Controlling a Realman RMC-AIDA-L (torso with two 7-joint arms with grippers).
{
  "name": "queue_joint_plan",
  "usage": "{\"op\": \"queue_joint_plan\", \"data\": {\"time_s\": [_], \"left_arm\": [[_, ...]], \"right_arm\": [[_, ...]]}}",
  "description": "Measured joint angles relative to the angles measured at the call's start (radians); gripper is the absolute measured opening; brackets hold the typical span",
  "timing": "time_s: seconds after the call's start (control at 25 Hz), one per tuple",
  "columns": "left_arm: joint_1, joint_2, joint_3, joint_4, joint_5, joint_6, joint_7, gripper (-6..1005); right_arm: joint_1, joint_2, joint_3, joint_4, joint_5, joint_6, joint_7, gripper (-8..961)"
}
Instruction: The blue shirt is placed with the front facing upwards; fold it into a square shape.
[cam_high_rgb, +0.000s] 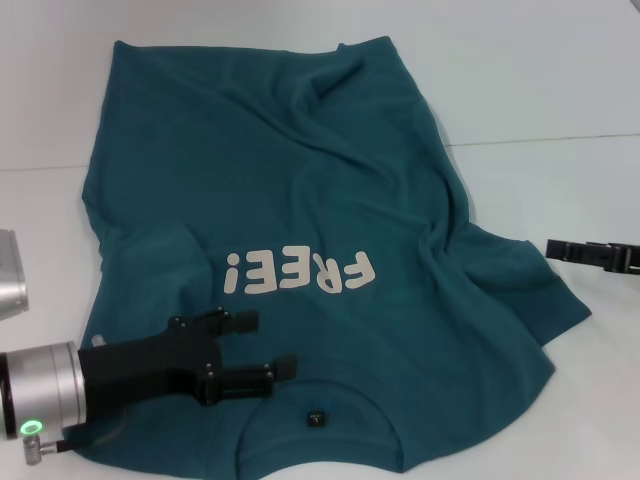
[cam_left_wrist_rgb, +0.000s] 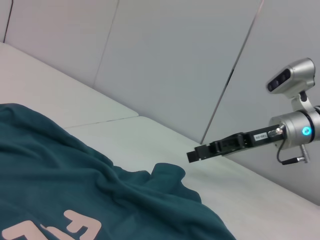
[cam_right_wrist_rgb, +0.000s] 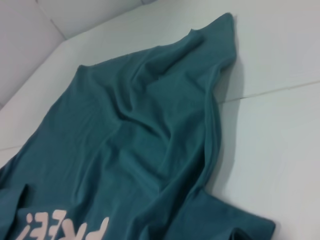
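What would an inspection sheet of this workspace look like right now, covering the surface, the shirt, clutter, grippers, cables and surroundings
Surface: white table with a seam line running across it.
Job's things: blue shirt spread out, front up, white FREE! lettering showing, collar nearest the robot; wrinkled, not yet folded.
Clutter: nothing seen.
Grippers: left gripper over the shirt near the collar, fingers apart, holding nothing. Right gripper low beside the shirt's edge on the robot's right, off the cloth, fingers apart.
Cables: a thin cable looping at the right wrist.
Surroundings: pale wall panels behind the table.
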Motion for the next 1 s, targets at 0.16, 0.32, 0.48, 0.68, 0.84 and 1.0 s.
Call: {"op": "queue_joint_plan", "data": {"time_s": [0.16, 0.32, 0.48, 0.68, 0.84, 1.0], "left_arm": [[-0.002, 0.0, 0.0, 0.0, 0.0, 0.0, -0.01, 950], [-0.003, 0.002, 0.0, 0.0, 0.001, 0.0, -0.022, 950], [-0.008, 0.003, 0.001, 0.001, 0.004, -0.001, -0.028, 950], [-0.013, 0.003, 0.001, 0.0, 0.007, -0.002, -0.034, 950], [-0.013, 0.003, 0.001, 0.0, 0.007, -0.002, -0.036, 950], [-0.012, 0.003, 0.001, 0.0, 0.007, -0.002, -0.036, 949]], "right_arm": [[0.02, 0.008, -0.026, 0.004, -0.015, 0.034, 0.0, 863], [0.03, 0.02, -0.037, 0.005, -0.015, 0.052, 0.0, 863], [0.034, 0.022, -0.038, 0.006, -0.015, 0.053, 0.001, 862], [0.039, 0.026, -0.038, 0.025, -0.015, 0.06, 0.001, 862], [0.04, 0.028, -0.038, 0.044, -0.015, 0.066, -0.001, 861], [0.043, 0.034, -0.044, 0.046, -0.015, 0.077, -0.007, 861]]}}
